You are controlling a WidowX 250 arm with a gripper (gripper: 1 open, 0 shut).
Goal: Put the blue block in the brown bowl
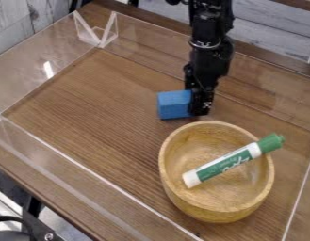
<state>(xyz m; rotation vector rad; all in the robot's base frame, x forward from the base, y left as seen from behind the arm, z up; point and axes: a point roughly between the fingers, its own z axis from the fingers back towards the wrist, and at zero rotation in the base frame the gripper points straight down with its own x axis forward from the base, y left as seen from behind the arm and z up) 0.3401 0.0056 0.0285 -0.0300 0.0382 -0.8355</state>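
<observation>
In the camera view, I reach down from the top of the frame, right of center, with my black gripper [195, 102] low at the right side of the blue block [175, 104], which sits near the middle of the frame; I cannot tell how far open my fingers are or whether they have hold of it. Just below and to the right, the rim of the brown bowl [177, 177] curves close to the block, with a green-and-white marker [233, 161] lying in it, while bare desk [88, 113] stretches out to my block's left, up to the clear side wall [50, 179] at lower left.
</observation>
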